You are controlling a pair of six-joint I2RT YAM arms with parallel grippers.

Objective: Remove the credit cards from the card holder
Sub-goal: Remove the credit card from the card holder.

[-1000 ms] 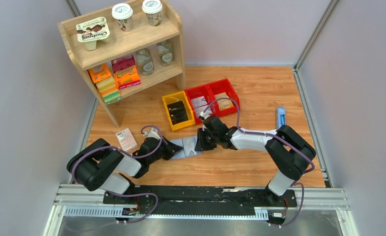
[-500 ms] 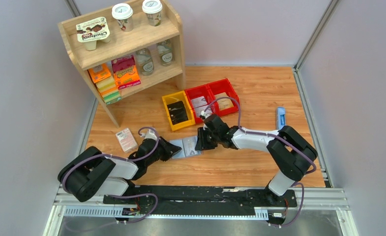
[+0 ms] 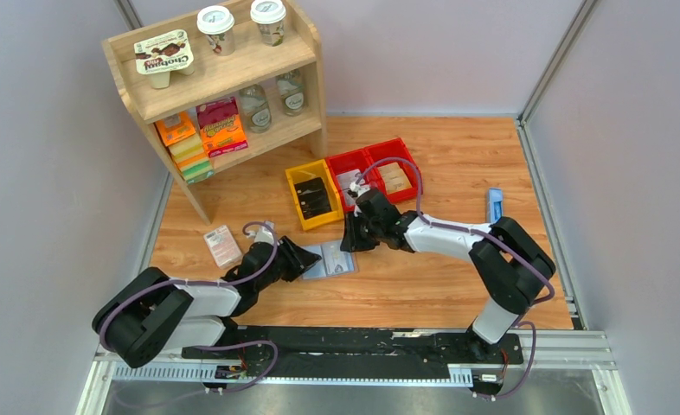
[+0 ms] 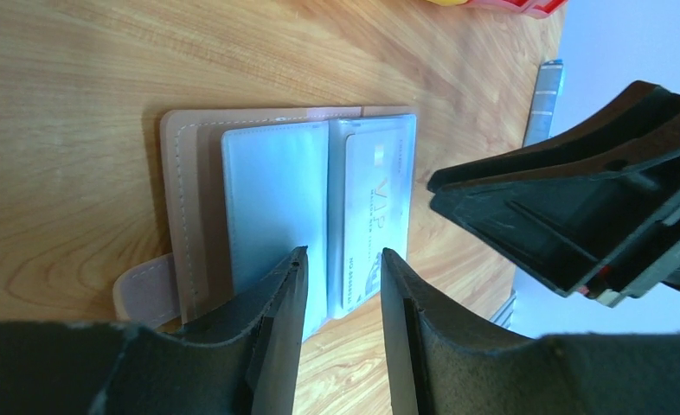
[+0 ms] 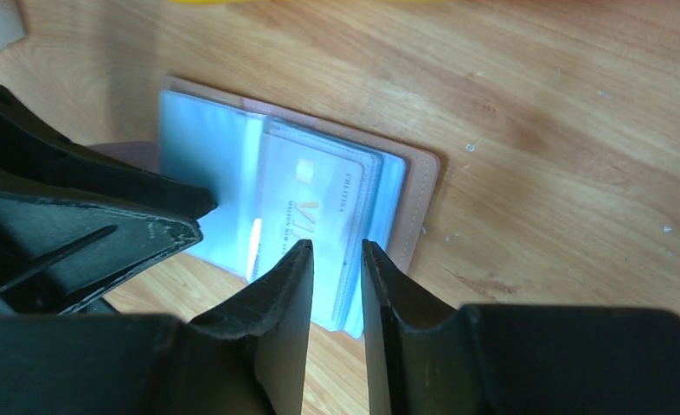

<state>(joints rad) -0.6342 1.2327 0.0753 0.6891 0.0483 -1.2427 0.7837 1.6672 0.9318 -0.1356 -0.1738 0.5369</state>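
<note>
The card holder (image 3: 330, 258) lies open and flat on the wooden table between the two arms, tan rim outward and clear blue-grey pockets up. In the left wrist view its tan edge (image 4: 181, 199) is at the left, and a pale credit card (image 4: 375, 212) marked VIP sits in the right pocket. My left gripper (image 4: 343, 252) stands open just above the holder's near edge, with nothing between its fingers. My right gripper (image 5: 336, 245) hovers over the same card (image 5: 319, 203), jaws slightly apart and empty. In the top view, the left gripper (image 3: 309, 259) and right gripper (image 3: 348, 245) face each other across the holder.
A yellow bin (image 3: 313, 197) and two red bins (image 3: 375, 169) stand just behind the holder. A pink-and-white packet (image 3: 222, 245) lies to the left, a narrow blue object (image 3: 495, 206) at the right. A wooden shelf (image 3: 224, 78) with cups and boxes fills the back left.
My left gripper has opened from shut. The right gripper has pulled back a little from the holder's right edge toward the bins, its jaws slightly wider.
</note>
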